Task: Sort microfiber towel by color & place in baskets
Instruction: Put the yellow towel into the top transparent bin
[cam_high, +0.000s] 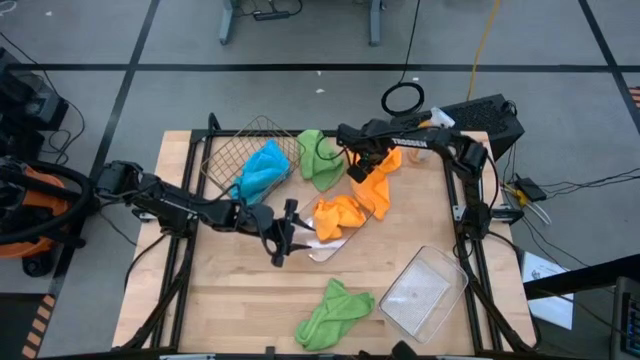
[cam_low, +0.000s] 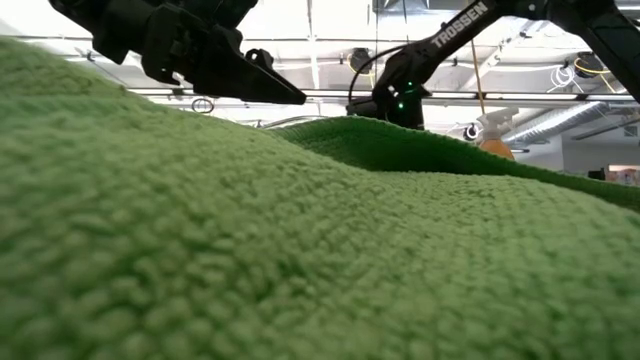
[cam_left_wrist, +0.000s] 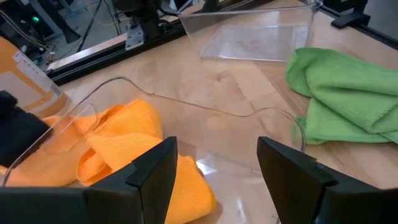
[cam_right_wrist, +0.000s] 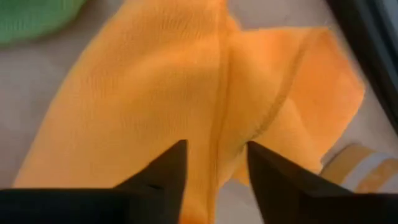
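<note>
My right gripper (cam_high: 368, 160) is at the far side of the table, opening over an orange towel (cam_high: 380, 185). A second orange towel (cam_high: 338, 213) lies in a clear tray (cam_left_wrist: 186, 102) at mid-table. My left gripper (cam_high: 283, 238) holds that tray by its rim. A blue towel (cam_high: 264, 170) lies in the wire basket (cam_high: 232, 150). One green towel (cam_high: 320, 157) lies beside the basket. The other green towel (cam_high: 334, 312) lies near the near edge and fills the low view (cam_low: 300, 250). My right gripper holds its two fingers apart above the orange towel. The cloth spreads out below the fingers, and its lower end (cam_high: 375, 205) reaches down by the other orange towel.
An empty clear tray (cam_high: 425, 290) sits at the near right. An orange spray bottle (cam_low: 495, 138) stands at the far right edge beside my right arm. Bare wood lies at the near left of the table.
</note>
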